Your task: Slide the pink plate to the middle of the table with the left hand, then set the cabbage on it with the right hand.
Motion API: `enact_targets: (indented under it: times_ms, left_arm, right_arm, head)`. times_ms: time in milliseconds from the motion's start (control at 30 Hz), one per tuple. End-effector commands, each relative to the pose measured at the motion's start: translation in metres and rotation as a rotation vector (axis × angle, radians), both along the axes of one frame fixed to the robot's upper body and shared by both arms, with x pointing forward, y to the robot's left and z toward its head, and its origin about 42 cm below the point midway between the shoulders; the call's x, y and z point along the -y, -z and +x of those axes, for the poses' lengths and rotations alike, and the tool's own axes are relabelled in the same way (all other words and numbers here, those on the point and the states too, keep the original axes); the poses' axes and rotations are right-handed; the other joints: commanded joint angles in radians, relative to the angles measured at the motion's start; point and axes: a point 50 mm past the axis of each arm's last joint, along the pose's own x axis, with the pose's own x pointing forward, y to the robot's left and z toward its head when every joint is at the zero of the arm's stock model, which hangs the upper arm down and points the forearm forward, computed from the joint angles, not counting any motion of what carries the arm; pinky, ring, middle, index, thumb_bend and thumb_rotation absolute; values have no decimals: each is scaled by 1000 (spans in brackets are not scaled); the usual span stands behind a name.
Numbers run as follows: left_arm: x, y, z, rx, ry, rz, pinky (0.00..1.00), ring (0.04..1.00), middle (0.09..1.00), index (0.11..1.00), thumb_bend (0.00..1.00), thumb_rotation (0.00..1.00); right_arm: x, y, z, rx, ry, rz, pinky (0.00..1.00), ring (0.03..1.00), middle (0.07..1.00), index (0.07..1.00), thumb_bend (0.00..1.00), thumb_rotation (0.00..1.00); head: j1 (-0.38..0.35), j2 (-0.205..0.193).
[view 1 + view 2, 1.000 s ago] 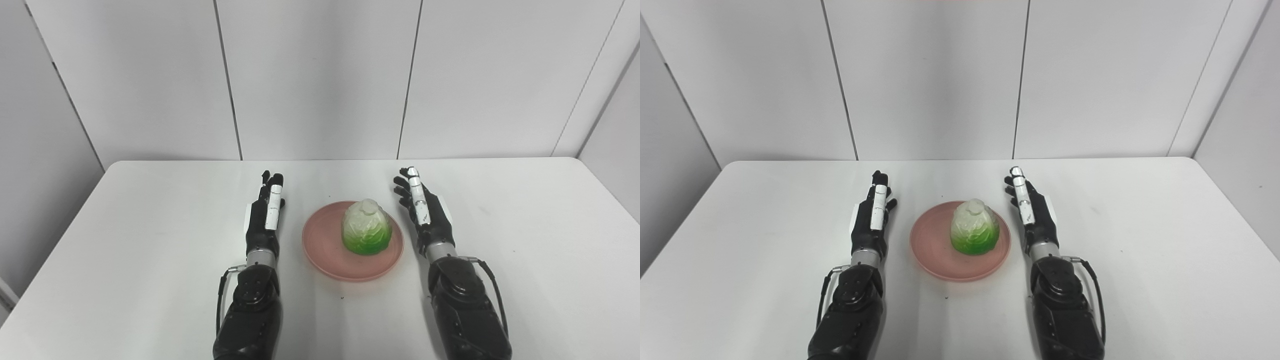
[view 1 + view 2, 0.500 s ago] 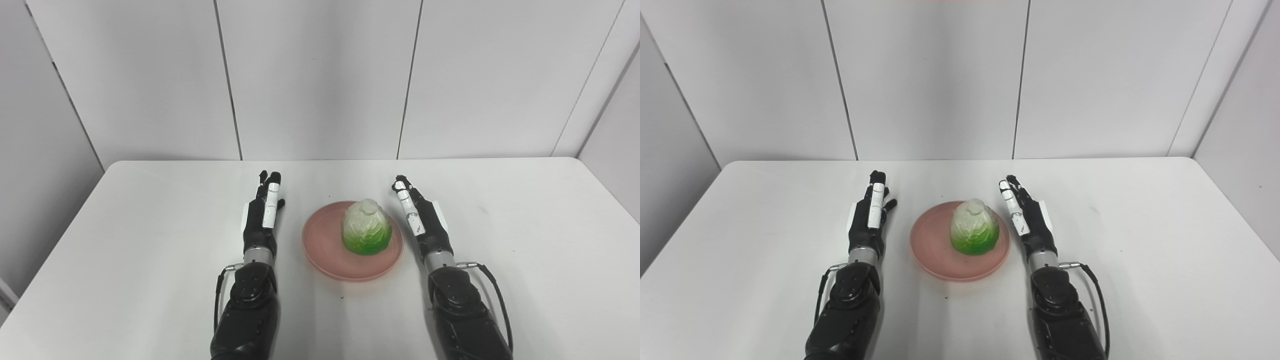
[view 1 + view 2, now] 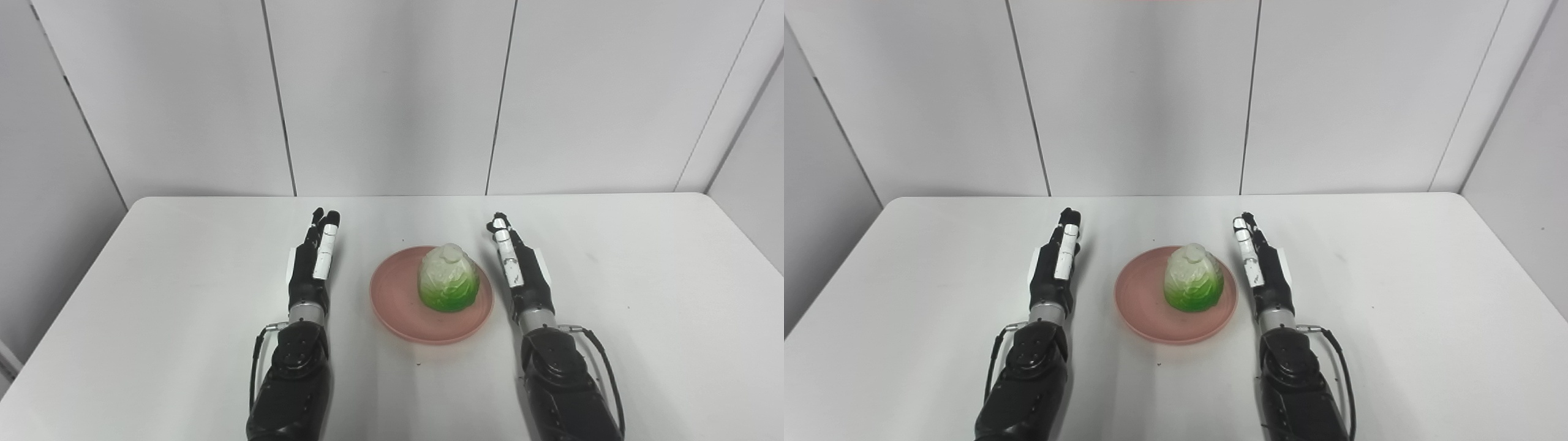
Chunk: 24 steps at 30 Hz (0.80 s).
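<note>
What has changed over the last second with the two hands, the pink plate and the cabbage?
The left hand drew back and outward, away from the pink plate. The right hand pulled back and flattened. Both are open, holding nothing. The plate and the cabbage on it stayed put.

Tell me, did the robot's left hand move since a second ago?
Yes. The left hand has slid a bit leftward, away from the pink plate, which stays put with the cabbage on it.
</note>
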Motion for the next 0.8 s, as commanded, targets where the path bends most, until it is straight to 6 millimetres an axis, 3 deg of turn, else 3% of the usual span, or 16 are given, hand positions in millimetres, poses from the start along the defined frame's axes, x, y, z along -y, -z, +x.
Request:
enact_targets:
  times_ms: [0,167,600,767]
  left_arm:
    - [1,-18,7,73,13,16,991,989,970,933,916,887]
    - [0,-14,6,72,10,47,954,993,982,930,961,893]
    - [3,-9,5,120,29,90,1000,1000,989,938,969,883]
    - [2,-9,4,100,28,50,1000,1000,981,942,954,880]
  right_arm:
    - [-4,-5,3,29,1,25,1000,955,899,923,819,1000]
    - [-4,-5,3,24,5,31,1000,943,894,912,806,1000]
    - [-2,-6,4,7,13,48,1000,933,914,915,810,1000]
    - [-1,-6,3,-4,-7,110,925,899,936,916,807,1000]
  head:
    - [1,1]
    - [3,-1]
    - [7,8]
    - [7,17]
